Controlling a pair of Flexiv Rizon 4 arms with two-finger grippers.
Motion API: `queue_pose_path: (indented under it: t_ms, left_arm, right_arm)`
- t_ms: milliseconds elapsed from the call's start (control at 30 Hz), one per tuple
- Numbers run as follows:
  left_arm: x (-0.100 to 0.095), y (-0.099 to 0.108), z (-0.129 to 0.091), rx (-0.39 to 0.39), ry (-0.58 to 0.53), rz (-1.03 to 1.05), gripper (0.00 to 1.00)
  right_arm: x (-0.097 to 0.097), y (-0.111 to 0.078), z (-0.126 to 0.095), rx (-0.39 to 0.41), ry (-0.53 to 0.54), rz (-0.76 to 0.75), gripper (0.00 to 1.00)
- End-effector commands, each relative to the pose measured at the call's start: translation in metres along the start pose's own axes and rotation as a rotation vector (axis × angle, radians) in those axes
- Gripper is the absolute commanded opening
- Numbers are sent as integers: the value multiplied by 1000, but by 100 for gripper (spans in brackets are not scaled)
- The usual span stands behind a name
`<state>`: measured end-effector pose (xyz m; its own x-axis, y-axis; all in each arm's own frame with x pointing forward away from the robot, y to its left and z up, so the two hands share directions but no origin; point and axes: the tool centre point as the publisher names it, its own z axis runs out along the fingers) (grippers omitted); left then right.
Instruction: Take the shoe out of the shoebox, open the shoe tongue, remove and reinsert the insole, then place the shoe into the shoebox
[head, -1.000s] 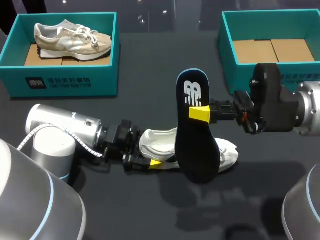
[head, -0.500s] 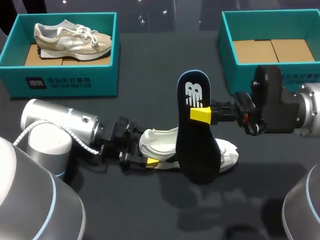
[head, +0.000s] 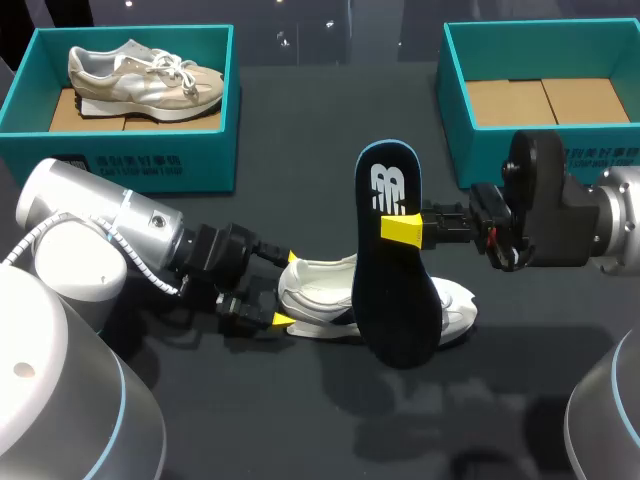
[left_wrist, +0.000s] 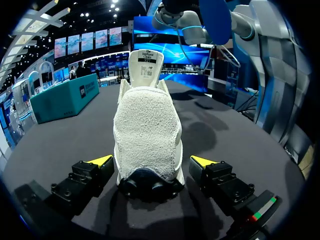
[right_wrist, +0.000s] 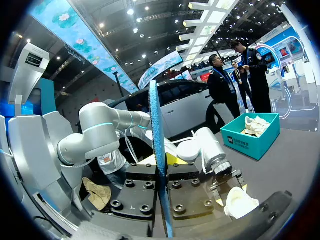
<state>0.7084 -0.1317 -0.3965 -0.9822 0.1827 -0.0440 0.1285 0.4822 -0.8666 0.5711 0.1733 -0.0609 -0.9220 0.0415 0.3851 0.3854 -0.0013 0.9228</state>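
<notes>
Insole (head: 392, 270) pinched upright in your right tool (head: 402, 228) over the shoe (head: 320, 290) lying on the table (head: 300, 420), toe toward 3 o'clock; close the open left tool (left_wrist: 151, 162) on the heel at 9 o'clock before feeding it in toe-first.

The only furniture is a wide table (head: 300, 130) with a flat, matte black top that fills the head view from side to side. A few small white glints (head: 285, 38) of overhead light sit on the glossy dark surface beyond its far edge. Soft, blurred shadows (head: 400, 400) darken its near part. In the left wrist view the same top (left_wrist: 225, 135) reads as dark grey with a faint sheen, crossed by broad shadows; in the right wrist view only a grey strip (right_wrist: 300, 165) of it shows.
</notes>
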Motion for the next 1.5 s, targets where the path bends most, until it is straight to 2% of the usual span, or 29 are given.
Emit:
queue_pose_path:
  t_ms: [33, 100, 333, 567, 900, 1200, 1500]
  left_arm:
    - [4, -9, -13, -158, -6, -5, 100]
    - [5, -10, -16, -223, -4, -10, 100]
    - [3, -6, -23, -370, 2, -25, 100]
    - [2, -1, -30, -492, 53, -63, 100]
    - [2, -6, -42, -670, 113, -68, 100]
    - [-7, -23, -45, -789, 136, -66, 100]
    - [-11, -28, -43, -888, 153, -53, 100]
  right_arm:
    - [5, 1, 4, 0, -11, 0, 0]
    - [5, 1, 4, 0, -11, 0, 0]
    - [5, 1, 4, 0, -11, 0, 0]
    - [5, 1, 4, 0, -11, 0, 0]
    - [5, 1, 4, 0, -11, 0, 0]
    - [5, 1, 4, 0, -11, 0, 0]
    - [5, 1, 4, 0, -11, 0, 0]
